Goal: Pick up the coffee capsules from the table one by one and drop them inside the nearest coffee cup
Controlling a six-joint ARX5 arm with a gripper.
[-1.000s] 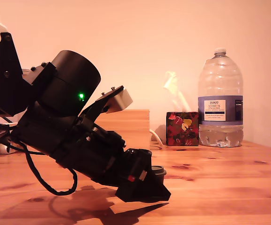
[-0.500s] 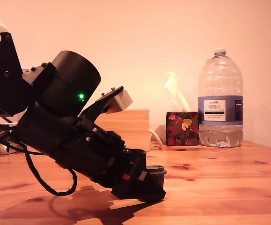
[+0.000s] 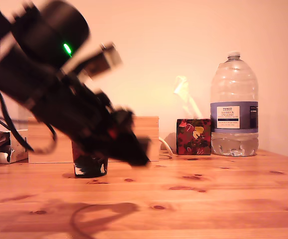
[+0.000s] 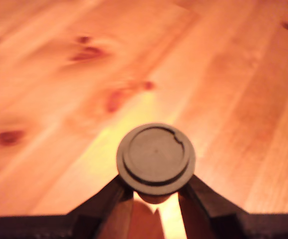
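Note:
In the wrist view a dark coffee capsule (image 4: 156,158) shows its round flat rim, pinched between my gripper's (image 4: 156,191) two black fingers (image 4: 109,199) above the pine table (image 4: 59,74). In the exterior view the arm is motion-blurred and raised, with the gripper (image 3: 136,152) hanging over the table (image 3: 208,199); the capsule cannot be made out there. The dark maroon coffee cup (image 3: 90,165) stands on the table behind the arm, to the exterior view's left of the gripper tip, its upper part hidden by the arm.
A large water bottle (image 3: 234,107) and a floral red tissue box (image 3: 193,136) stand at the back right of the exterior view. A pale wooden box (image 3: 143,130) runs along the back, a white cable (image 3: 166,146) beside it, and a crumpled foil-like object (image 3: 2,147) at far left.
The arm has risen off the table and swung up and toward the exterior view's left, lifting the capsule. The cup, hidden before, now shows behind the arm.

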